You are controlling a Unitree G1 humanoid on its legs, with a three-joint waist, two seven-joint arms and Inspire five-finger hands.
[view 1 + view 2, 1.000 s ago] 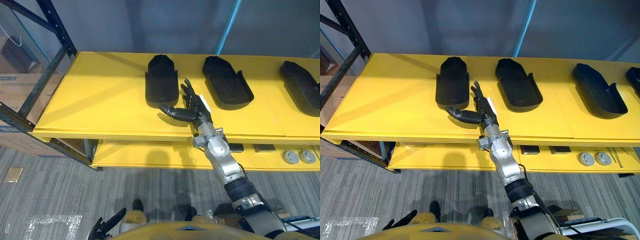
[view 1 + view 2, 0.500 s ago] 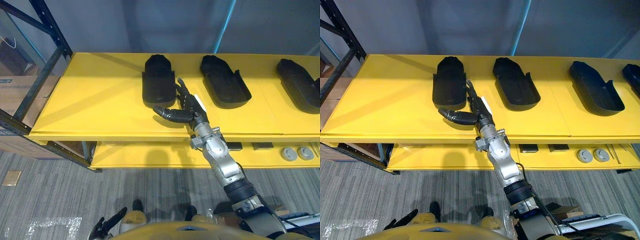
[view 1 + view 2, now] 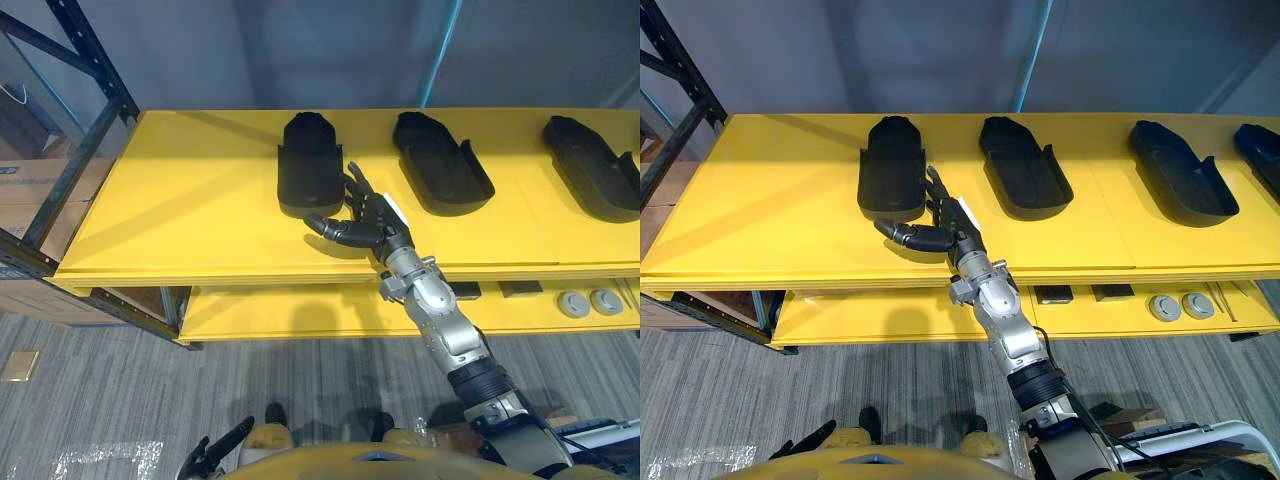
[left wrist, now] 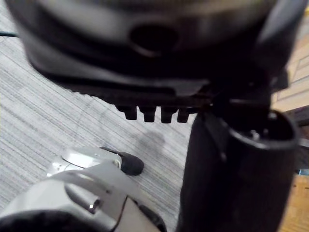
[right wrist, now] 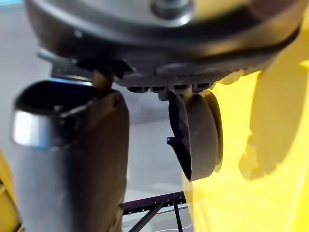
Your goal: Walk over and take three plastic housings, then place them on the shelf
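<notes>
Several black plastic housings lie in a row on the yellow top shelf (image 3: pixel 200 200). The leftmost housing (image 3: pixel 310 165) is nearest my right hand (image 3: pixel 372 215). That hand is open: its straight fingers lie along the housing's right edge and its thumb reaches out under the near end. The same housing (image 5: pixel 200 135) stands just past the fingers in the right wrist view. A second housing (image 3: pixel 440 175) and a third housing (image 3: pixel 590 180) lie further right. My left hand (image 3: pixel 212 457) hangs low over the floor, fingers relaxed.
A lower yellow shelf (image 3: pixel 290 310) carries small dark blocks and two grey discs (image 3: pixel 575 303). A dark rack frame (image 3: pixel 80 110) with cardboard boxes (image 3: pixel 30 180) stands at the left. Grey carpet (image 3: pixel 150 390) lies in front.
My right hand has edged left toward the leftmost housing, and its fingers now reach that housing's right edge. The whole view has shifted a little as well.
</notes>
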